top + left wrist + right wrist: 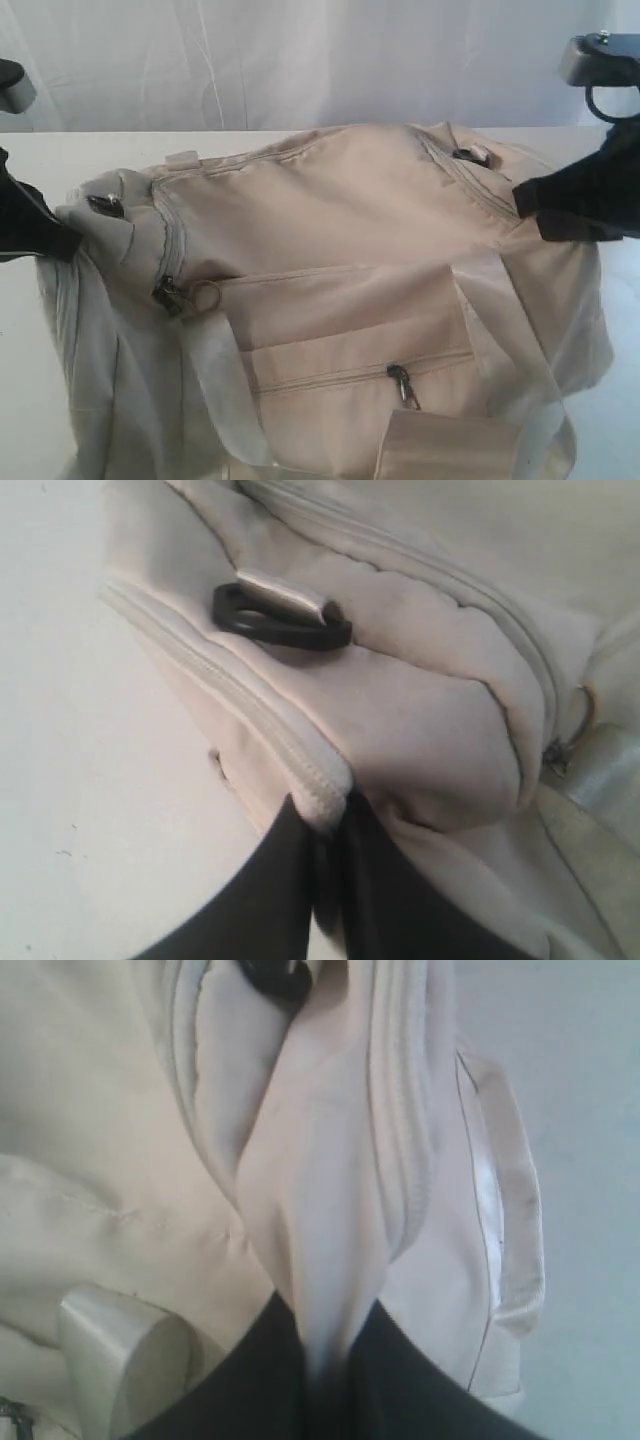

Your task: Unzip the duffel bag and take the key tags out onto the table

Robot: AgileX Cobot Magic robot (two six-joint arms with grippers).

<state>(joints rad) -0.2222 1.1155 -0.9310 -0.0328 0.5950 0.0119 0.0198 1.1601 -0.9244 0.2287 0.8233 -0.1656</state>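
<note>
Exterior view: duffel bag [340, 230] lies across the middle of the table [20, 350], a strip of bare top showing behind it at the far edge. Its front side runs out of frame toward the near edge.

L gripper [62, 240]: at the bag's end nearest the table's left edge. Wrist view shows the L gripper [325, 840] with jaws narrow, pinched on a piped seam fold of fabric. A black D-ring [285, 620] lies flat on the cloth just beyond the pinch.

R gripper [522, 205]: at the bag's opposite end, toward the right edge. Wrist view shows the R gripper [325, 1350] with jaws narrow, clamped on a raised fold of fabric, which stands up taut between the fingers.

Zips: lines in view look closed. One dark pull [168, 295] sits near the left end beside a pale ring [205, 295]. The front pocket pull [403, 383] hangs toward the near edge.

Webbing strap [520, 380] loops down the front (pale, slightly glossy).

Bag interior: hidden, contents cannot be seen.
</note>
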